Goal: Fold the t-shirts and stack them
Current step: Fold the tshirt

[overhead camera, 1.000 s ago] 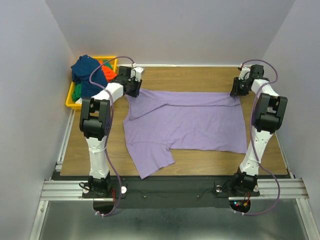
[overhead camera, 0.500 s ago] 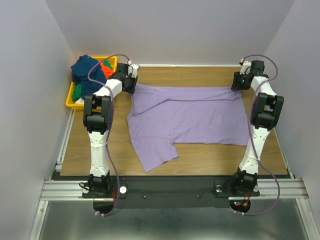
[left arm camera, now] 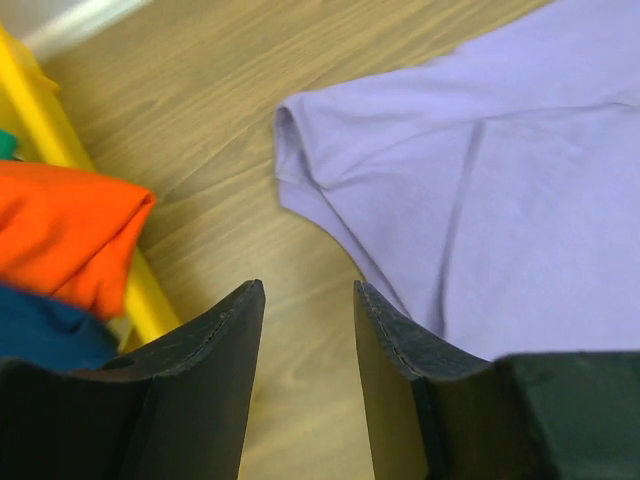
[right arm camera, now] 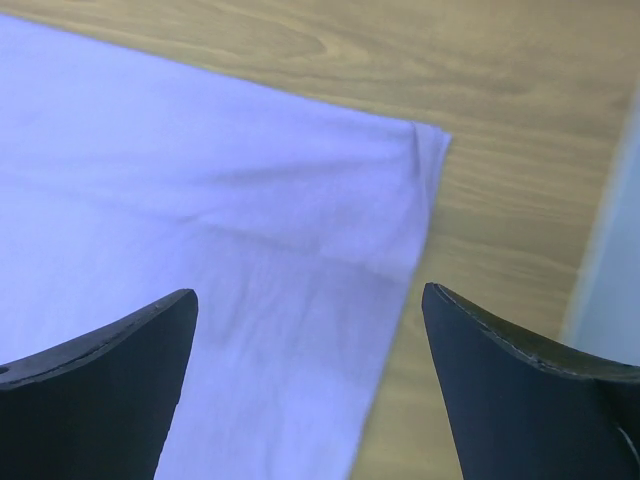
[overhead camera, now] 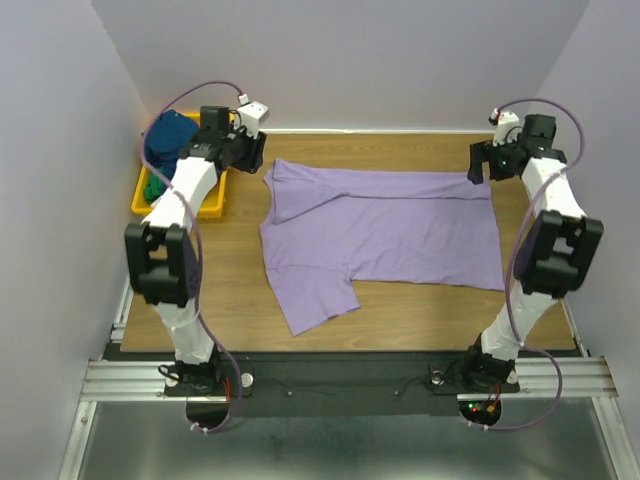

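Overhead view: lavender t-shirt (overhead camera: 385,235) spread flat on wooden table (overhead camera: 400,150), one sleeve trailing toward the near edge; navy t-shirt (overhead camera: 170,135) heaped in yellow bin (overhead camera: 140,203).
Left wrist view: left gripper (left arm camera: 307,292) fingers narrowly parted, empty, over bare wood beside the shirt's corner; orange t-shirt (left arm camera: 65,235) draped over the bin rim.
Right wrist view: right gripper (right arm camera: 310,300) spread wide, empty, above the soft, faintly creased far-right corner.

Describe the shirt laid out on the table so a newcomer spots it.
In the middle of the wooden table lies the lavender t-shirt, spread flat. It is the only garment outside the yellow bin, where the other shirts sit bunched.
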Motion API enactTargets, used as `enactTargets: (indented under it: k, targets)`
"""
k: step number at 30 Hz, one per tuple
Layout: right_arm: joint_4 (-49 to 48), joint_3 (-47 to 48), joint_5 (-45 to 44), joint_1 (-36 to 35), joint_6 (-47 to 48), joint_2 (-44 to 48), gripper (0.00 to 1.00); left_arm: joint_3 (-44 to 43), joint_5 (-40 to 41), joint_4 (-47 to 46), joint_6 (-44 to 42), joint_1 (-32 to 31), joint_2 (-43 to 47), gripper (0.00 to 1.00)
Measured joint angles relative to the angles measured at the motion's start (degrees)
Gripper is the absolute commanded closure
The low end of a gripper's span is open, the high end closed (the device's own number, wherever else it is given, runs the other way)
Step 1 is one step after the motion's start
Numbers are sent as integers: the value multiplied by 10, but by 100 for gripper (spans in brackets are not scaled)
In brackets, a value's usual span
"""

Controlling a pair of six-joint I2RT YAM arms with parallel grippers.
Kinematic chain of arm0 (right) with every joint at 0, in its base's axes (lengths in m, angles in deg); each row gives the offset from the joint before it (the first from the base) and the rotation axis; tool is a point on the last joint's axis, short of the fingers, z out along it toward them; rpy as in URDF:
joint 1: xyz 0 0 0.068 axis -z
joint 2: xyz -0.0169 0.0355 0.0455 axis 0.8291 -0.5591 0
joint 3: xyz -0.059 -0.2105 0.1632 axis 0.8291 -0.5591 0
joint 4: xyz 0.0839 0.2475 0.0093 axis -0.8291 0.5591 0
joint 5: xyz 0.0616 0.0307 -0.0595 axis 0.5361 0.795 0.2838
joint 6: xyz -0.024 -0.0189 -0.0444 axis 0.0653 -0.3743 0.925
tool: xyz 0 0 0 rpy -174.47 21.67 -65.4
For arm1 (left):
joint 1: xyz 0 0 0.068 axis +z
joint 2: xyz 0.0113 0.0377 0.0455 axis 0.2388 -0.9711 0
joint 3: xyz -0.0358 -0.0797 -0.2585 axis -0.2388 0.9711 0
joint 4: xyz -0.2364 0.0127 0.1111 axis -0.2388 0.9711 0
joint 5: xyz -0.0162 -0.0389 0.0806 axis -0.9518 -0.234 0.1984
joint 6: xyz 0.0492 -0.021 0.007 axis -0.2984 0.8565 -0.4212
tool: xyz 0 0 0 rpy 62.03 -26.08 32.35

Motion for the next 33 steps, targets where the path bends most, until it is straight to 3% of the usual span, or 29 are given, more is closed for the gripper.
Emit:
enactTargets:
  k: [6,10,12,16,24,33]
  targets:
    - [16,-133,16,0,120,223,20,161,-52,3,-81,-1,222,52]
    - [41,-241,8,0,198,299,36,287,-60,12,-146,-4,287,58]
    - [56,-300,-4,0,233,309,39,333,-54,24,-171,-8,293,59]
    - [95,-420,-37,0,298,321,43,416,-31,40,-215,-31,306,63]
    - [109,-489,-64,2,367,355,43,501,22,20,-266,-143,334,64]
    - [108,-545,-82,2,408,377,39,514,45,-4,-289,-152,330,64]
